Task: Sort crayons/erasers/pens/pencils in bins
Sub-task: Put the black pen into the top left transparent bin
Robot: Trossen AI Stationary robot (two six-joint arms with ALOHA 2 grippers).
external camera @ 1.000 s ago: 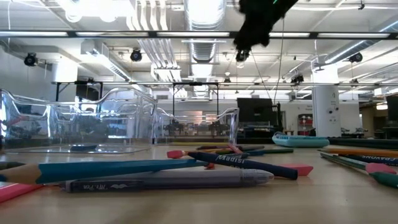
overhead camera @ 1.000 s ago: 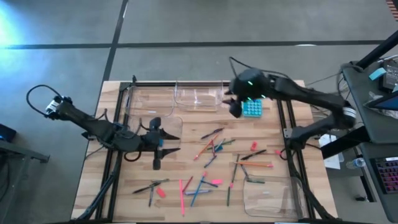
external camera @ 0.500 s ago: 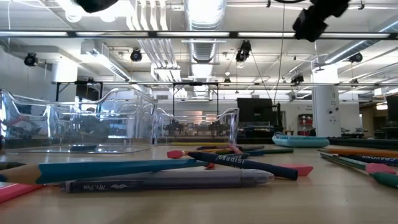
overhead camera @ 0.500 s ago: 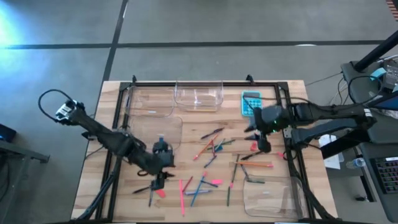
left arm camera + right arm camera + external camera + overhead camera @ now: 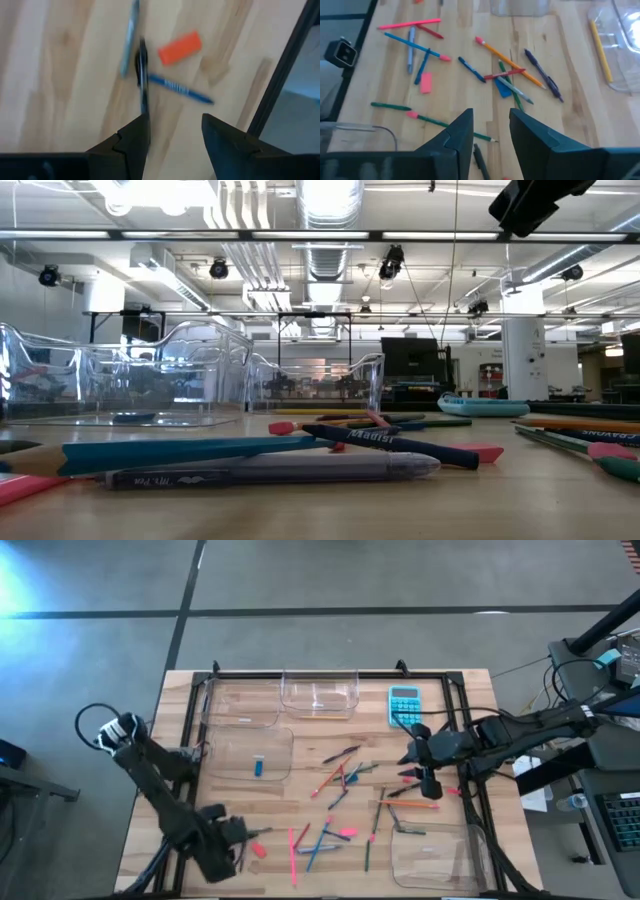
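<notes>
Sorting barely begun: one blue eraser (image 5: 258,767) lies in a bin (image 5: 285,740); pens, pencils and crayons litter the table (image 5: 470,730). Left gripper (image 5: 172,131) and right gripper (image 5: 490,126) hover, fingers spread, empty.

Both arms are built from dark, near-black links of rounded section joined by bulkier joint housings. The left arm (image 5: 160,795) carries a white fitting with a black cable loop at its outer joint, past the table's left edge. The right arm (image 5: 520,730) has a thin dark cable running along its links toward the right edge. Each end effector has two flat, dark, matte fingers with angular, faceted inner faces: left end effector (image 5: 175,132), right end effector (image 5: 491,131).
</notes>
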